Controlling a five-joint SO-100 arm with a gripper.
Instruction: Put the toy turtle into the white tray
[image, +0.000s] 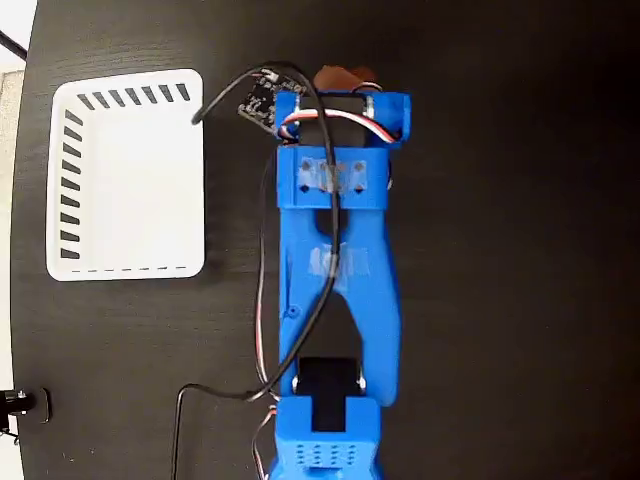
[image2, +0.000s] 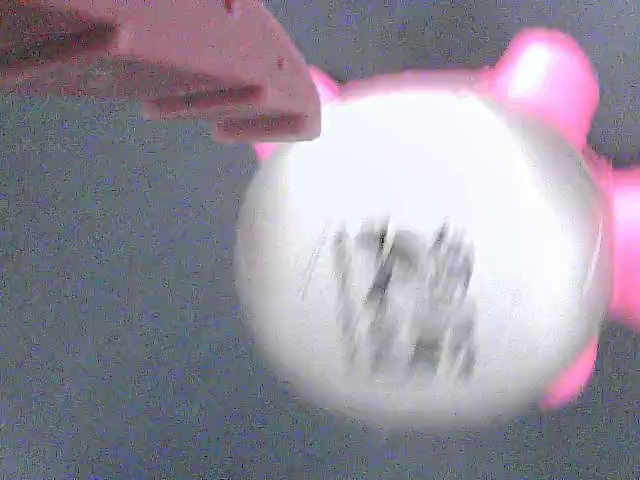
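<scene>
The toy turtle (image2: 420, 250) fills the wrist view, blurred: a pale domed shell with dark marks and pink legs, lying on the dark table. In the fixed view only a brown-red bit of my gripper shows past the tip of the blue arm, and the toy turtle is hidden. My gripper (image: 345, 98) hangs right over it. One finger (image2: 200, 70) crosses the turtle's upper left edge. No second finger shows beside it, so the jaws stand apart. The white tray (image: 125, 260) with slotted sides lies empty at the left, well apart from the turtle.
The black table (image: 520, 300) runs to its left edge by the tray. The blue arm (image: 335, 260) lies along the middle from the bottom edge. Black cables (image: 215, 395) trail over the table beside its base.
</scene>
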